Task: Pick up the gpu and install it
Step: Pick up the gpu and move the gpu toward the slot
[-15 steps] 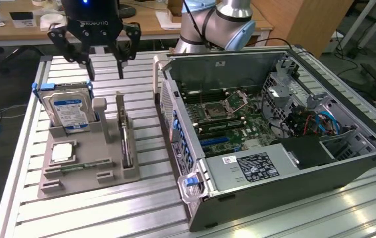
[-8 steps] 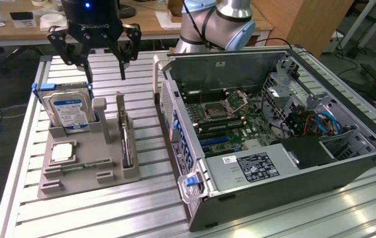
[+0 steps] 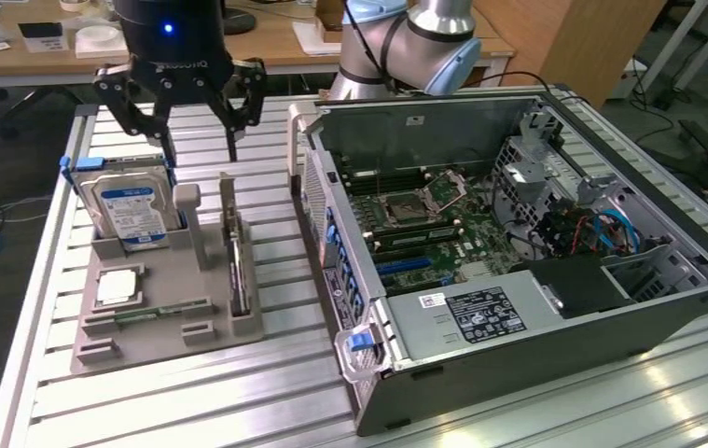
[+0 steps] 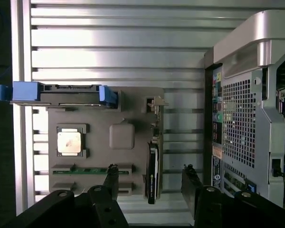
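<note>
Slatted metal table carries a grey tray beside the open computer case, and the gpu stands on edge in the tray slot nearest the case. Well above the tray hangs the gripper, fingers apart, and the wrist view has the card lined up between them. A good grasp, I judge, means lowering straight, astride the thin card and clear of the hard drive.

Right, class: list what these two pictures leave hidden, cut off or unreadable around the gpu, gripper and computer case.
- gpu: edge-on in both views, so its flat faces are hidden.
- gripper: exterior view, the wrist above it is cut off by the top edge.
- computer case: wrist view, cut off by the frame edge.
- power supply label: exterior view, print too small to read.
</note>
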Motion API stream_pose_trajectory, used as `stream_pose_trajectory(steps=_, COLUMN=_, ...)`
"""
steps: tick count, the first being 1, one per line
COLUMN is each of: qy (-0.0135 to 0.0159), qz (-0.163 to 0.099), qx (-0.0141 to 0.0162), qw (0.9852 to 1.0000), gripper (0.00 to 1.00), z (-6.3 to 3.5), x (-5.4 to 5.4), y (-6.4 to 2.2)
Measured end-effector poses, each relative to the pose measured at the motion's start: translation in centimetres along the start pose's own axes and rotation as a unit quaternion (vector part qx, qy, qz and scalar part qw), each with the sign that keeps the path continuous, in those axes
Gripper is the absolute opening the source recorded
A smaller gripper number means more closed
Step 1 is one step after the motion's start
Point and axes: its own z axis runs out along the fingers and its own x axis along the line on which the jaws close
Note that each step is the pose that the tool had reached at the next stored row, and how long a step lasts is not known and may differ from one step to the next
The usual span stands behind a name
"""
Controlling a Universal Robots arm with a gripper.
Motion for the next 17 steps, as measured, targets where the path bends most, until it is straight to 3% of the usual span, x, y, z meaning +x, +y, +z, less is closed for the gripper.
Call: stream_pose_trajectory(steps=17, qy=0.0000, qz=0.000, qx=0.0000, qw=1.0000, gripper=0.65, z=2.77, x=0.1, y=-0.32)
